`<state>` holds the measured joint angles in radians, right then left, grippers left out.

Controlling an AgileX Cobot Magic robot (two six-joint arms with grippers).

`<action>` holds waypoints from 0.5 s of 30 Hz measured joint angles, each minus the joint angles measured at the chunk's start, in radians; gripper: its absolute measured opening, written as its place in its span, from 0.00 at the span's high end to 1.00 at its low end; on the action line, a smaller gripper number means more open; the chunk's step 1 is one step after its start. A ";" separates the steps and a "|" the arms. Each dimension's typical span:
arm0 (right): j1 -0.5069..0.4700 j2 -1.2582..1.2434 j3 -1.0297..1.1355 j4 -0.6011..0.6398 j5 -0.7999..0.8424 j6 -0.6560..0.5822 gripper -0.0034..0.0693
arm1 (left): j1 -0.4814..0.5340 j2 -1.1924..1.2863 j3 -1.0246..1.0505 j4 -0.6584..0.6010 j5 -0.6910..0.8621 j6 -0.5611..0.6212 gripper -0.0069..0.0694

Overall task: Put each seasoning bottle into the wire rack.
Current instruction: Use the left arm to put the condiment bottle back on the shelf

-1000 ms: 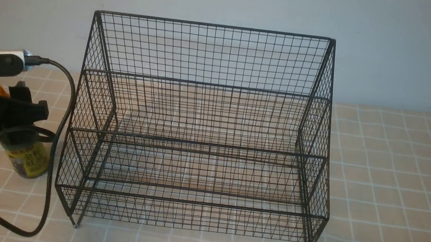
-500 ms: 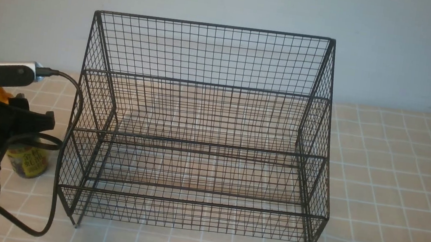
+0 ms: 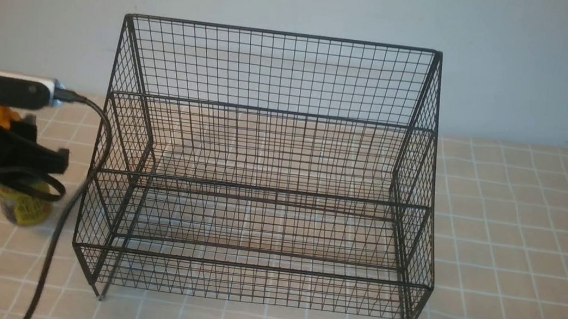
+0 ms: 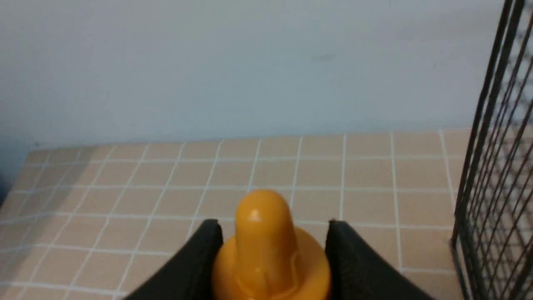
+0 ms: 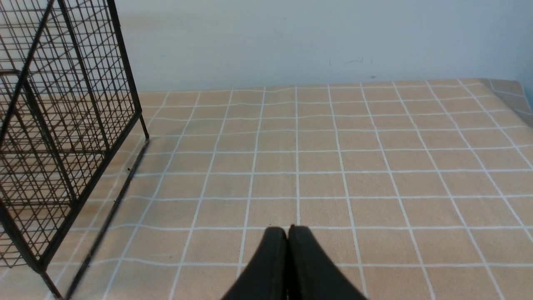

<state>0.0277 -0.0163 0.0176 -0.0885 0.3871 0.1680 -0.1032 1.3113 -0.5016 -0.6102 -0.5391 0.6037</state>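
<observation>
The seasoning bottle (image 3: 26,208), with a yellow-green label and an orange nozzle cap (image 4: 266,246), is upright just left of the wire rack (image 3: 265,179). My left gripper (image 3: 40,159) is shut on the bottle just below the cap; in the left wrist view its black fingers (image 4: 195,258) press both sides of the cap base. The bottle's middle is hidden by the gripper. Its base is at or just above the cloth; I cannot tell which. The rack holds nothing. My right gripper (image 5: 287,230) is shut and empty, well above the cloth right of the rack (image 5: 50,125).
A beige checked cloth (image 3: 525,241) covers the table up to a pale wall. The left arm's black cable (image 3: 92,156) hangs close to the rack's left side (image 4: 491,187). Open cloth lies in front of and to the right of the rack.
My left gripper has closed in on the bottle's neck, and the bottle has shifted slightly left and a little upward. The cable now hangs closer to the rack. The rack has not moved.
</observation>
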 joint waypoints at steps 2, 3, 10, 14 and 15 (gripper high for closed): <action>0.000 0.000 0.000 0.000 0.000 0.000 0.97 | 0.000 -0.068 0.000 -0.001 0.027 0.006 0.54; 0.000 0.000 0.000 0.000 0.000 0.000 0.97 | 0.000 -0.123 0.000 -0.003 0.052 0.008 0.54; 0.000 0.000 0.000 0.000 0.000 0.000 0.97 | 0.000 -0.364 0.000 -0.004 0.240 0.007 0.54; 0.000 0.000 0.000 0.000 0.000 0.000 0.97 | 0.000 -0.496 0.000 0.002 0.334 0.002 0.54; 0.000 0.000 0.000 0.000 0.000 0.000 0.97 | 0.000 -0.523 0.000 0.003 0.352 0.002 0.54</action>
<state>0.0277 -0.0163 0.0176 -0.0885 0.3871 0.1680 -0.1032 0.7883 -0.5016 -0.6076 -0.1870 0.6058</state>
